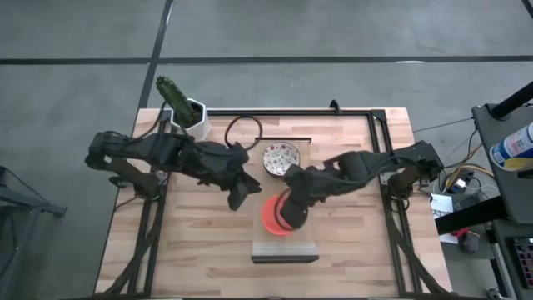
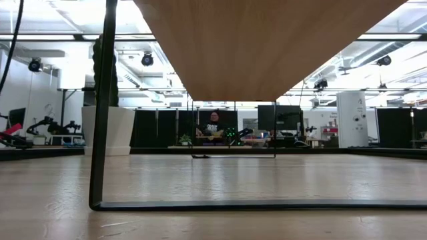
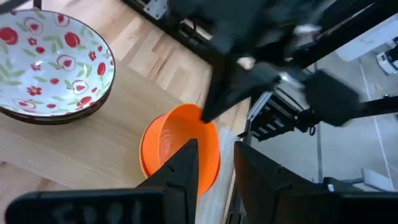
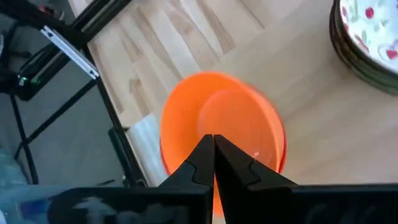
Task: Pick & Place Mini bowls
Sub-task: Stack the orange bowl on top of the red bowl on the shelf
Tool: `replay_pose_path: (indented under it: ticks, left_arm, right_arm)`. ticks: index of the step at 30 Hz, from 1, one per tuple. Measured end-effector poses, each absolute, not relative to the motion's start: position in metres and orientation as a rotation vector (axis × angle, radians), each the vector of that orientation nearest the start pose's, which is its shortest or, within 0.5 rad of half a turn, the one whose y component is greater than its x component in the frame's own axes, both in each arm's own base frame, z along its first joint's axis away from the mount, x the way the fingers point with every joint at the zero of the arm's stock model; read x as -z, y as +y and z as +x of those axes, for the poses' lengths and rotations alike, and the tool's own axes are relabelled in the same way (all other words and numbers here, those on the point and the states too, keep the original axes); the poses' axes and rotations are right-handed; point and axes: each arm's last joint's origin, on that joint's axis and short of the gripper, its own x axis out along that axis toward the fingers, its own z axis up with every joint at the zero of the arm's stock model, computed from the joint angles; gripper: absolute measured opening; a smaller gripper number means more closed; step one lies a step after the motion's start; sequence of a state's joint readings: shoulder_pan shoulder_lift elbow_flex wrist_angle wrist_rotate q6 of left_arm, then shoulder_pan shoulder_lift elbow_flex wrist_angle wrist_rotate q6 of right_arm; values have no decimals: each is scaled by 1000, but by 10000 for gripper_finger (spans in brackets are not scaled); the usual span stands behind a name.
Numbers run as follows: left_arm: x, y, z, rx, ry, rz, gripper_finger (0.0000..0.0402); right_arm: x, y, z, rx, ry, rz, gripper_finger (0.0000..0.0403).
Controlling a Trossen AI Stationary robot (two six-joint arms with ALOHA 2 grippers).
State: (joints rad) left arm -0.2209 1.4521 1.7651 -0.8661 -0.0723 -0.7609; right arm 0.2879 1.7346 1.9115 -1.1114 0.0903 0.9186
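Right gripper over orange bowl, pinched on its rim, left gripper slightly parted, empty

Orange bowl: plain orange, round, shallow, tilted; held over another bowl on the raised wooden shelf, toward the front edge; partly hidden from above by an arm. Interior bare.
Speckled bowls: white with red and green speckles, stacked upright; at least three rims show in the left wrist view. Stack stands just behind the orange bowl, not touching it.
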Motion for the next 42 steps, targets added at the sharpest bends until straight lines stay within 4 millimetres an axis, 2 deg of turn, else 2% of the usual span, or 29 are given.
replay_pose_path:
  ticks: [6,16,32,39,42]
  left_arm:
    - [-455,-60,268,-59,542,-666,94]
    - [-456,-65,266,-42,549,-671,94]
    - [-456,-66,266,-42,549,-673,94]
    - [-456,-66,266,-42,549,-673,94]
    - [-455,-66,266,-42,549,-673,94]
  right_arm:
    - [-373,77,345,279,936,696,8]
    - [-355,65,348,310,990,712,8]
    - [-350,60,348,334,995,719,8]
    - [-367,63,351,316,894,721,8]
    - [-366,64,351,295,909,732,8]
